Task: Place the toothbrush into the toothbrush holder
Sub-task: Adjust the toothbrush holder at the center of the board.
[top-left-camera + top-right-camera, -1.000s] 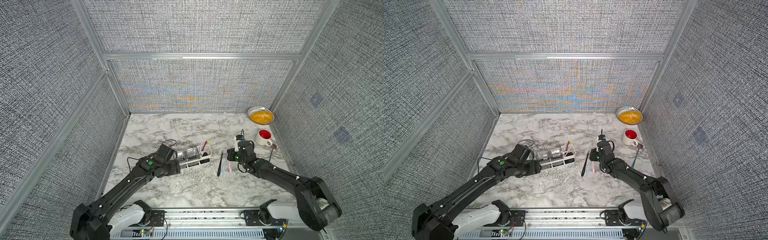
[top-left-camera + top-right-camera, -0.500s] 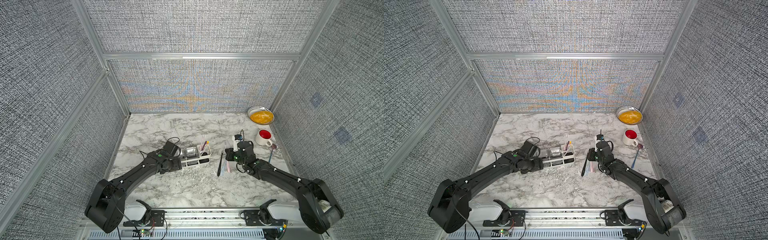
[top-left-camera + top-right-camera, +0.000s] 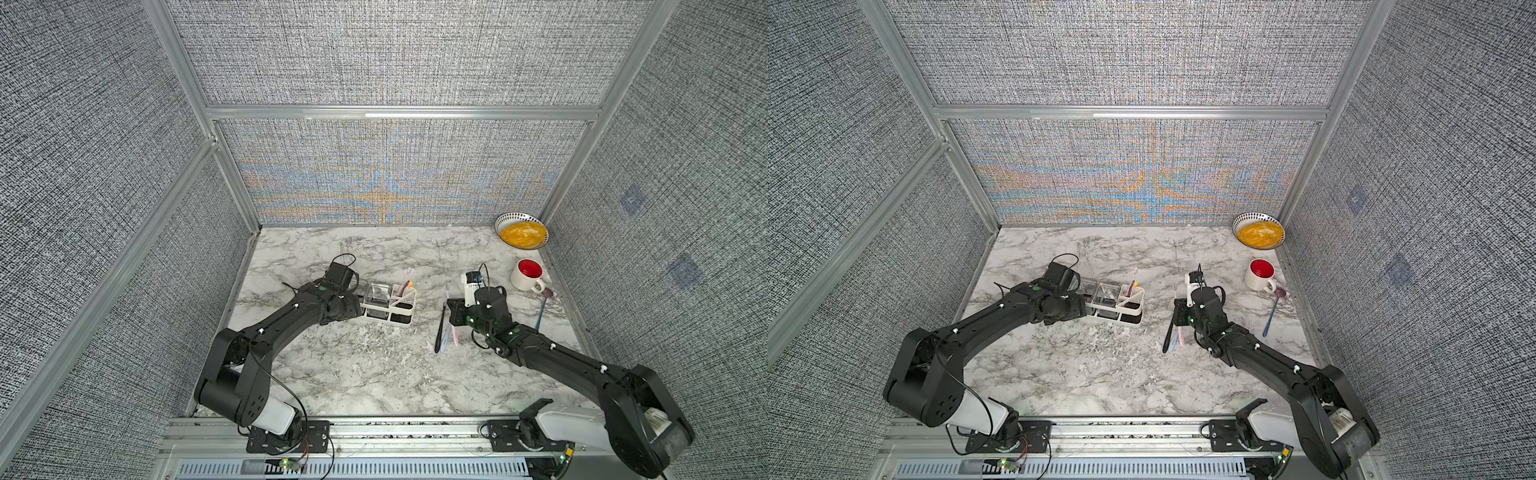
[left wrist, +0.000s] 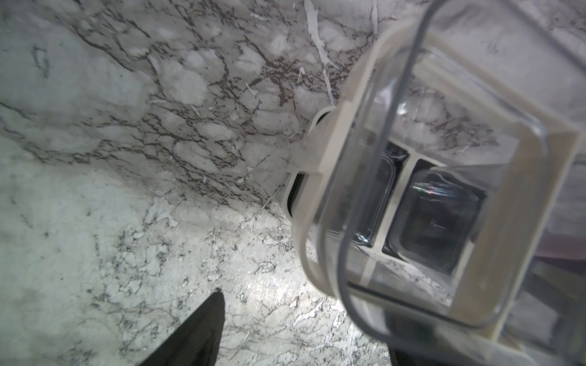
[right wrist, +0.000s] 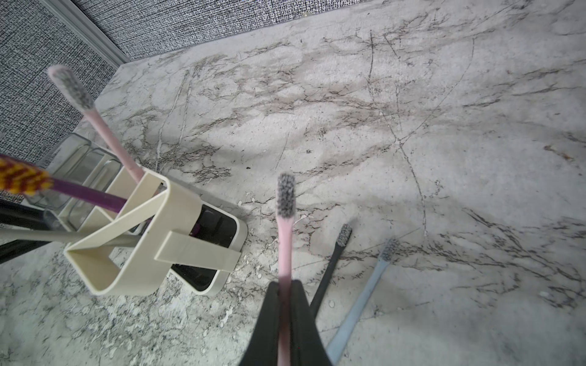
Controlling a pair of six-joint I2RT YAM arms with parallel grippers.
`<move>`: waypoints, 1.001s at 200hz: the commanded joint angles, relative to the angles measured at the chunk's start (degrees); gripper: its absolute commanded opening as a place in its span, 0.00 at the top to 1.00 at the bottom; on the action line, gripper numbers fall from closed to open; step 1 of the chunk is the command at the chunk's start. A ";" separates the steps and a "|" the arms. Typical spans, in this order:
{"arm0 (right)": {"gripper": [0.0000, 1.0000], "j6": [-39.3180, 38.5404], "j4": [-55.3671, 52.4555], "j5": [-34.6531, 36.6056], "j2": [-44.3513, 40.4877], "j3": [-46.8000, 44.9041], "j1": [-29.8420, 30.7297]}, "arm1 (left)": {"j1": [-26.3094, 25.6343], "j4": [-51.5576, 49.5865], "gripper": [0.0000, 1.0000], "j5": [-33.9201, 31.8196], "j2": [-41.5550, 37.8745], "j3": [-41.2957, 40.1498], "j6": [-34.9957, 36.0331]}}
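1. Both top views. The toothbrush holder [image 3: 405,311] stands on the surface [image 3: 374,374]. Your left hand [image 3: 355,305] sits at its cup end. Your right hand [image 3: 456,311] is well apart, off the opposite end, clenched on the pink toothbrush [image 3: 454,336]. Farther off that end, the mug [image 3: 528,275] is white with a red inside, and the bowl [image 3: 523,235] is yellow within.
2. Left wrist view. The left hand is released and spread wide, with one finger [image 4: 203,329] clear of the holder. The clear cups [image 4: 437,221] look empty.
3. Right wrist view. The toothbrush is gripped by its handle, bristles away from the hand. The end compartment [image 5: 126,275] already holds a pink brush [image 5: 104,133] and a purple brush [image 5: 88,193]. Turn the handle downward, centre it over that compartment, clear the slanted strap, and release only once it bottoms.
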 commanded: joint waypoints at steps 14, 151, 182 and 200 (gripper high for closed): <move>0.93 -2.59 5.84 -1.60 -2.67 -1.79 1.20 | -0.04 -7.03 0.19 -1.77 -4.89 3.82 4.31; 0.93 -6.30 18.98 -6.05 -14.27 -3.92 14.58 | -4.50 10.68 0.19 30.75 -5.90 20.04 -2.67; 0.93 -5.64 20.43 -7.07 -13.14 -2.03 15.45 | -7.53 14.65 0.19 33.54 -4.65 19.95 -3.96; 0.93 -5.05 22.14 -8.08 -12.37 -1.49 15.51 | -9.04 16.10 0.19 34.50 -3.79 19.95 -4.20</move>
